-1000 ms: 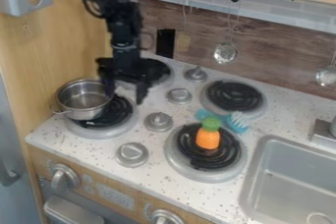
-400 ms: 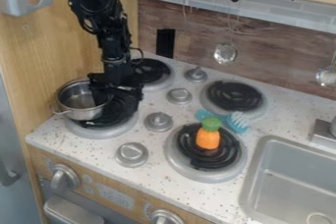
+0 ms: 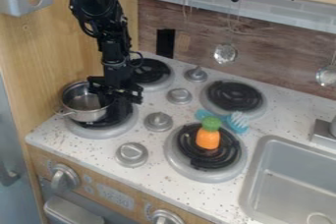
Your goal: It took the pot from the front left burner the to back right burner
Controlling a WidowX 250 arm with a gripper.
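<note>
Camera view: the gripper [image 3: 116, 95] is placed at the rim of the pot [image 3: 82, 110], and the grasp appears to be in hand; whether the rim is gripped cannot be told. A secure hold, then a lift, is called for. The pot is set to the gripper's left in view, over the front left burner [image 3: 98, 132]; the back right burner [image 3: 233, 95] is found well apart, to its right.

The carrot [image 3: 208, 139] is orange, the brush [image 3: 238, 122] turquoise and white.
</note>
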